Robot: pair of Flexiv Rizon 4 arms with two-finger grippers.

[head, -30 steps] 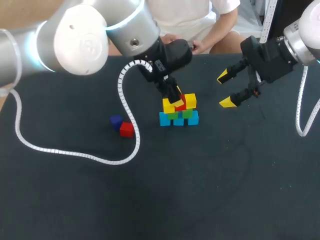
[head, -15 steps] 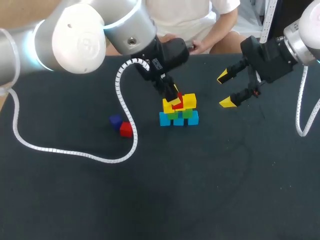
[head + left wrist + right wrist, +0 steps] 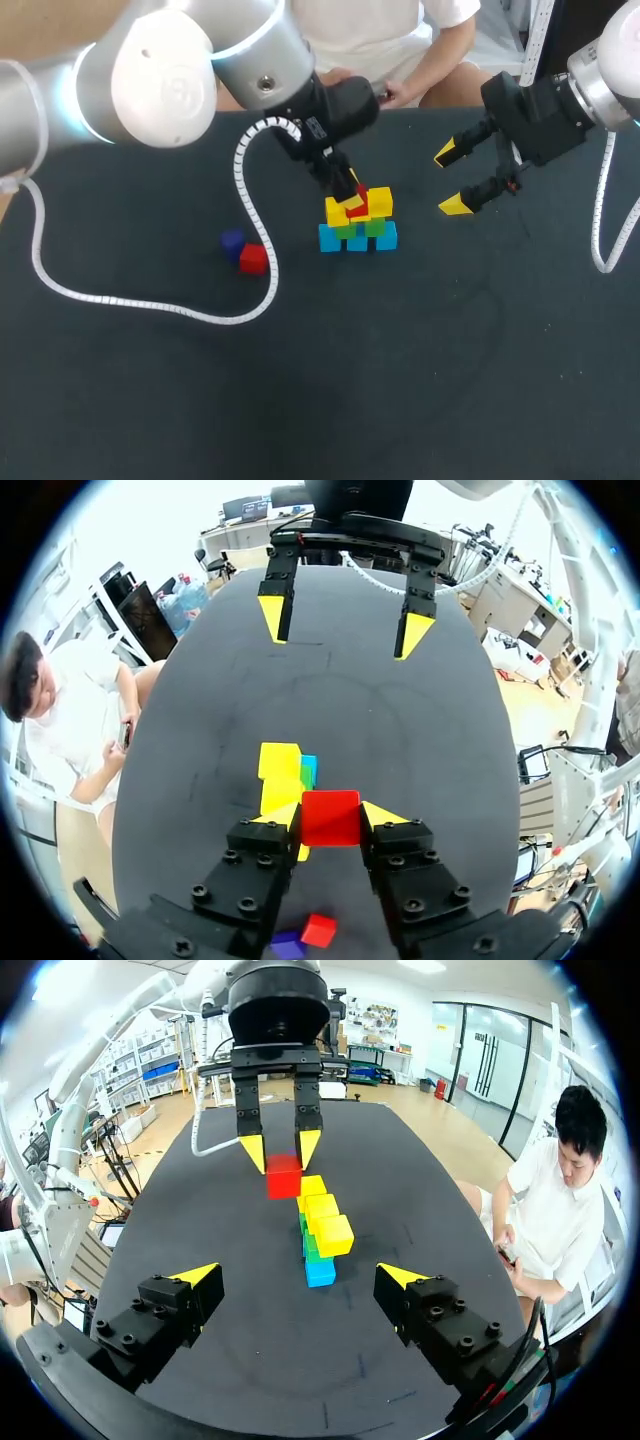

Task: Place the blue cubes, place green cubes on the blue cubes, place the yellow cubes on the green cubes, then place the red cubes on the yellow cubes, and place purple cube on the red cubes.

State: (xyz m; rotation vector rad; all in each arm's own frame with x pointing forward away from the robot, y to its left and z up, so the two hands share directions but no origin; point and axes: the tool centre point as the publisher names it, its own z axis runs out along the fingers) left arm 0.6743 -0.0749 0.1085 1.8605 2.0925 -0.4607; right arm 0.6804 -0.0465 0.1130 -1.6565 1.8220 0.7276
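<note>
A small stack stands mid-table: blue cubes [image 3: 358, 240] at the bottom, green cubes [image 3: 372, 228] on them, yellow cubes [image 3: 381, 202] on top. My left gripper [image 3: 350, 196] hangs over the stack's left part, shut on a red cube [image 3: 331, 817] that sits just above a yellow cube [image 3: 280, 763]. Well to the right of the stack my right gripper [image 3: 453, 180] hovers open and empty, its tips pointing at the stack [image 3: 322, 1222]. A loose red cube [image 3: 253, 259] and a dark purple cube [image 3: 232, 242] lie side by side to the left of the stack.
The left arm's white coiled cable [image 3: 150, 305] trails over the table's left half and loops close by the two loose cubes. A person sits just beyond the far edge without reaching over the dark tabletop [image 3: 420, 360].
My left gripper has shifted only slightly over the stack with the red cube in it. The right arm has kept still.
</note>
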